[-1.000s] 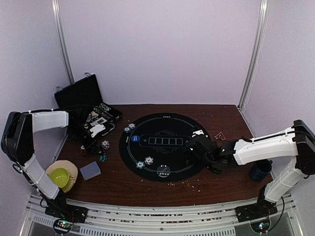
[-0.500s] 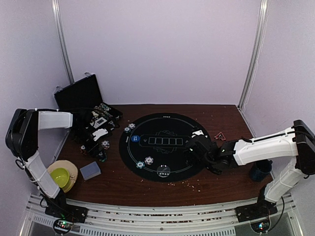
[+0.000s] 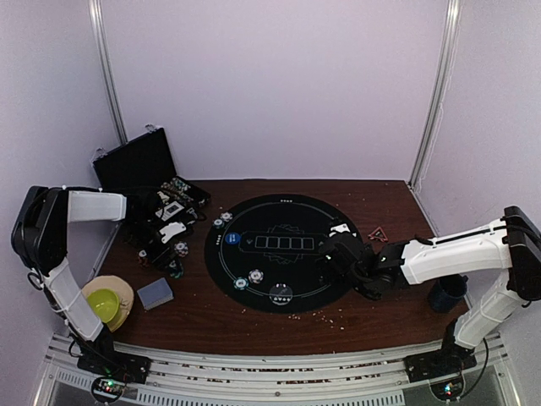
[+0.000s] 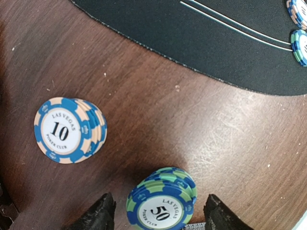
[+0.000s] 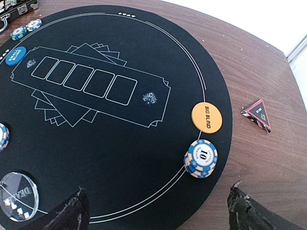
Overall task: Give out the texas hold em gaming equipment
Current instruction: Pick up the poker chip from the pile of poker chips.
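Tool of left arm (image 4: 160, 215) straddles green chip stack (image 4: 162, 191).

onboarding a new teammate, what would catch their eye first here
A round black poker mat fills the middle of the table, with an orange big blind button and a 10-chip stack near its rim. An open black case stands at the far left, and nearby the left tool straddles a green-and-blue 50-chip stack without touching it.
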`<state>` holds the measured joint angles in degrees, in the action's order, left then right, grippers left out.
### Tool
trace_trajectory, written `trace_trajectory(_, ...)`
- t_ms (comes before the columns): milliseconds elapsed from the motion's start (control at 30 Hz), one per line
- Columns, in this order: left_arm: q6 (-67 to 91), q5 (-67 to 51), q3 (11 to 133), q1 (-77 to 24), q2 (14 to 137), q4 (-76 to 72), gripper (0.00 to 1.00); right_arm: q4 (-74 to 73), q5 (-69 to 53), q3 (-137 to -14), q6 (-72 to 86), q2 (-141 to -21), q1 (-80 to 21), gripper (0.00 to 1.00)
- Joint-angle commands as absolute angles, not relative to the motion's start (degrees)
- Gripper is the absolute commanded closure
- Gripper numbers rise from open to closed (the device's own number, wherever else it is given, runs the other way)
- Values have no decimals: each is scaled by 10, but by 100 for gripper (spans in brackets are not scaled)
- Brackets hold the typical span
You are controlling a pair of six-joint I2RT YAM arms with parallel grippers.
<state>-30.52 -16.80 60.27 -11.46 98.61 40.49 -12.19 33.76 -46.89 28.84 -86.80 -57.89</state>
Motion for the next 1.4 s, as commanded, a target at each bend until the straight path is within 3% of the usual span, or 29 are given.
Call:
trace_trajectory(0,-308,-176,606,-118,993,396,36,-125,351,-479,292,-868,-582,0)
trace_trajectory(467,-308,-173,604,-119,991,395,43,-124,352,-478,292,-868,-583,0)
trace_trajectory(1000,-305,-164,602,-122,968,396,64,-126,353,-479,292,-867,-583,0)
trace_trajectory(1367,-300,-134,649,-124,932,425,64,-124,362,-473,300,-855,-583,0)
